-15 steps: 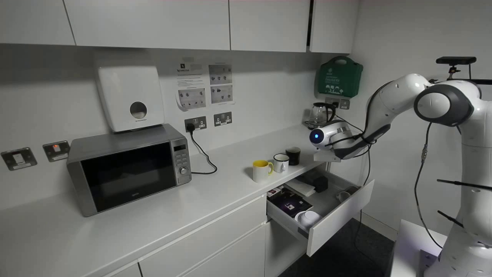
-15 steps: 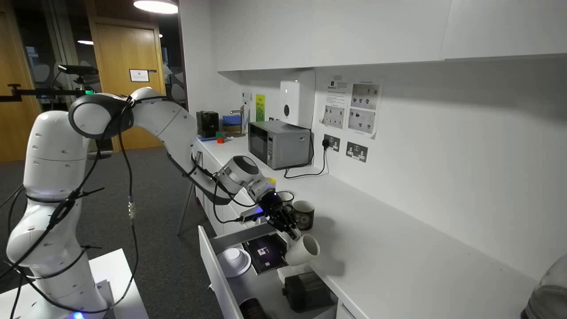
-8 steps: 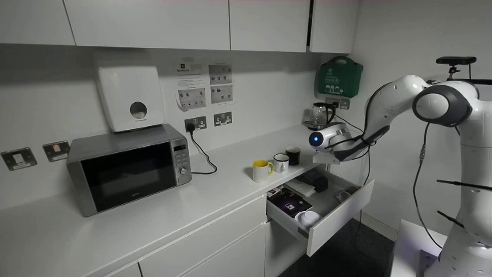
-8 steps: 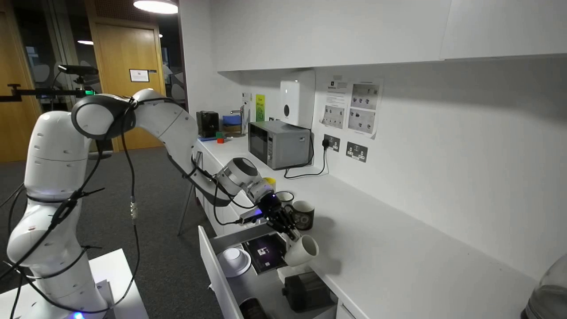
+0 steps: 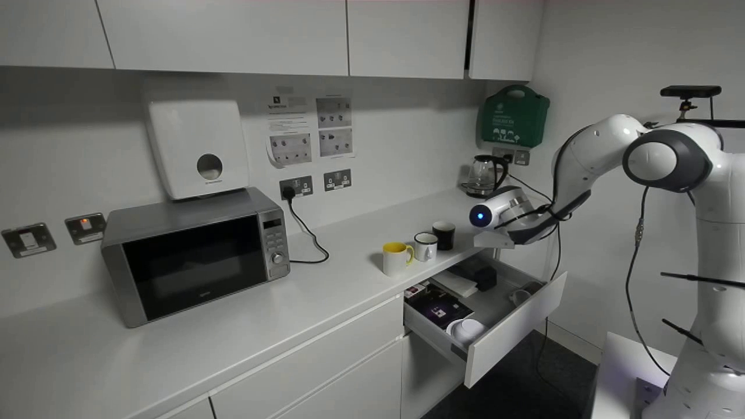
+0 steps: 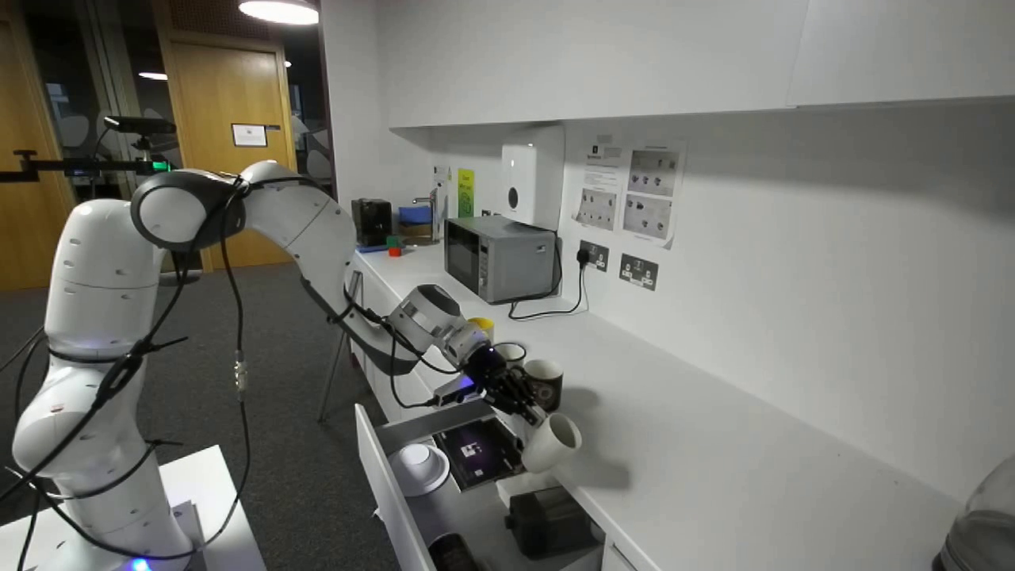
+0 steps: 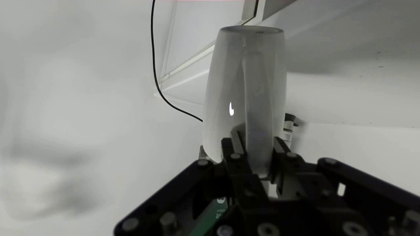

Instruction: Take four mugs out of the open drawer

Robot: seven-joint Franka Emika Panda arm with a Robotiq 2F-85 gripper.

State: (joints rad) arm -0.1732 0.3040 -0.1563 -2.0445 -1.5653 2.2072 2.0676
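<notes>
My gripper (image 7: 257, 149) is shut on the handle of a plain whitish mug (image 7: 221, 82). In an exterior view this mug (image 6: 553, 442) hangs tilted at the counter's front edge, above the back of the drawer; the arm hides it from the opposite camera. The white-fronted drawer (image 5: 515, 334) stands pulled out. On the counter, close together, are a mug with a yellow inside (image 5: 394, 261), a white dark-rimmed mug (image 5: 425, 249) and a dark mug (image 5: 443, 237). Inside the drawer sit an upturned white cup (image 6: 415, 461) on a saucer and a dark mug (image 6: 452, 553), partly cut off.
A black box (image 6: 476, 450) and a dark bulky object (image 6: 547, 519) also lie in the drawer. The microwave (image 5: 198, 262) and a glass kettle (image 5: 484, 174) stand on the counter (image 6: 714, 452). Wall cupboards (image 5: 407, 38) overhang it.
The held mug has shifted slightly toward the counter, with the wrist turning a bit. The drawer and the mugs on the counter have not moved.
</notes>
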